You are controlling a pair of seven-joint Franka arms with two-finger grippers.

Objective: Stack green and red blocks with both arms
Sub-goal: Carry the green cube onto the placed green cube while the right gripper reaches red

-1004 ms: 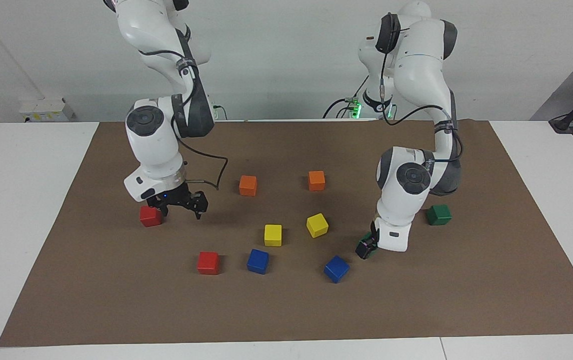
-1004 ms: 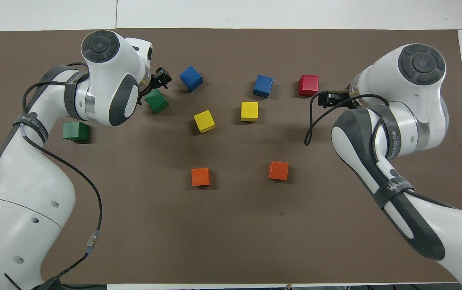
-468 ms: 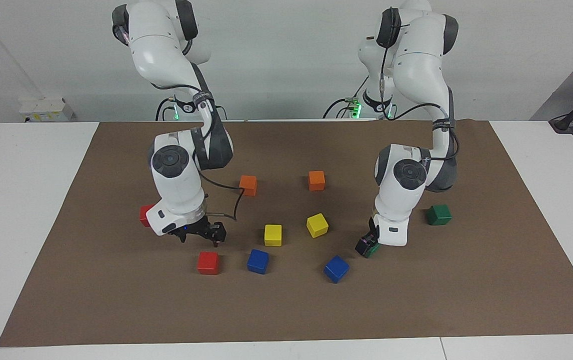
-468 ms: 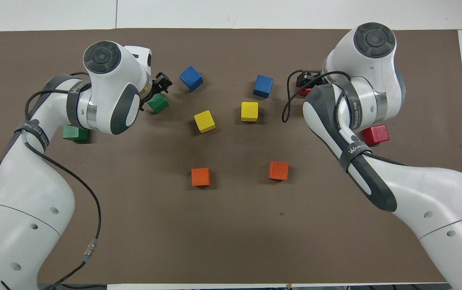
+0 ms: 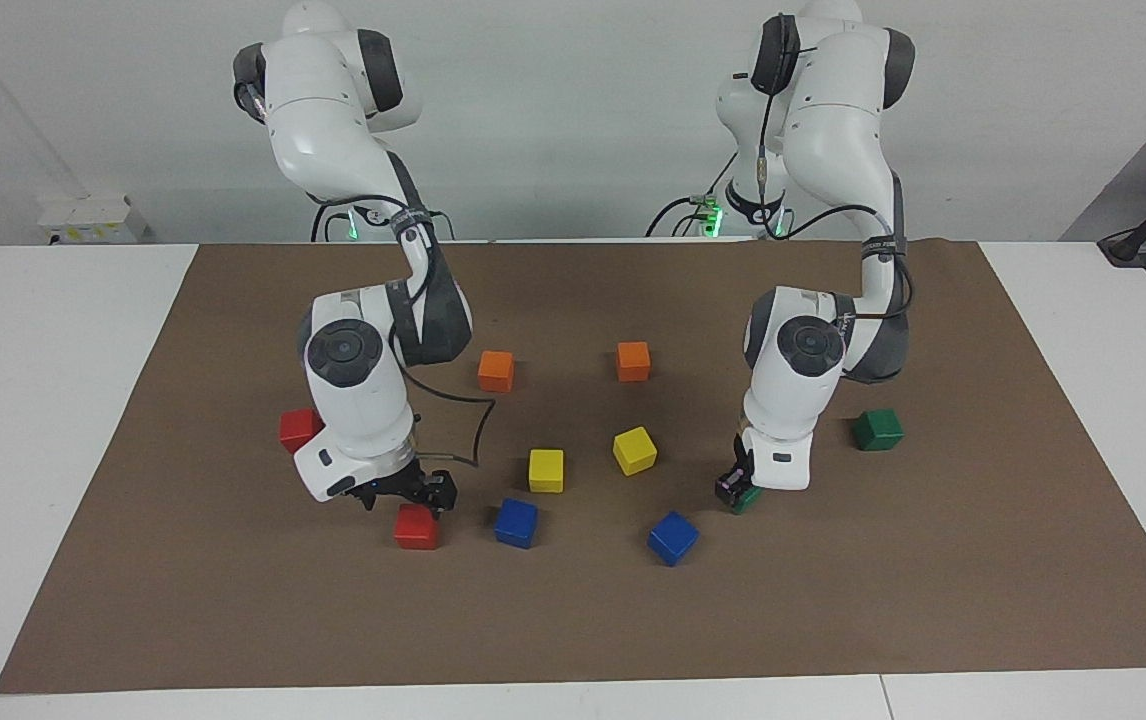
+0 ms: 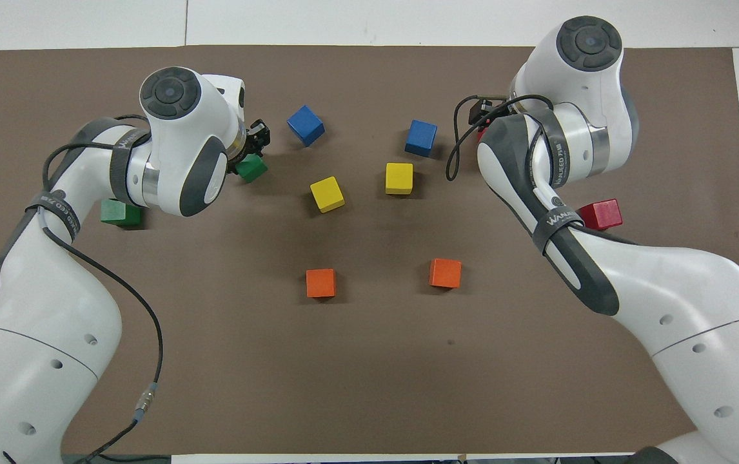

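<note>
My right gripper [image 5: 411,495] is open and hangs just above a red block [image 5: 416,527], its fingers apart over the block's top. In the overhead view the right gripper [image 6: 480,116] covers most of that red block [image 6: 482,134]. A second red block [image 5: 298,428] lies nearer to the robots, toward the right arm's end. My left gripper [image 5: 736,488] is low at the mat and closing on a green block [image 5: 749,496], which also shows in the overhead view [image 6: 251,169]. A second green block [image 5: 878,429] lies toward the left arm's end.
On the brown mat [image 5: 573,620] between the arms lie two orange blocks [image 5: 496,371] [image 5: 633,361], two yellow blocks [image 5: 546,470] [image 5: 634,450] and two blue blocks [image 5: 516,523] [image 5: 673,538]. One blue block is close beside the red block under my right gripper.
My right gripper left the red block near the robots and came down over the other red block. My left gripper shifted slightly toward the robots and began to close on the green block.
</note>
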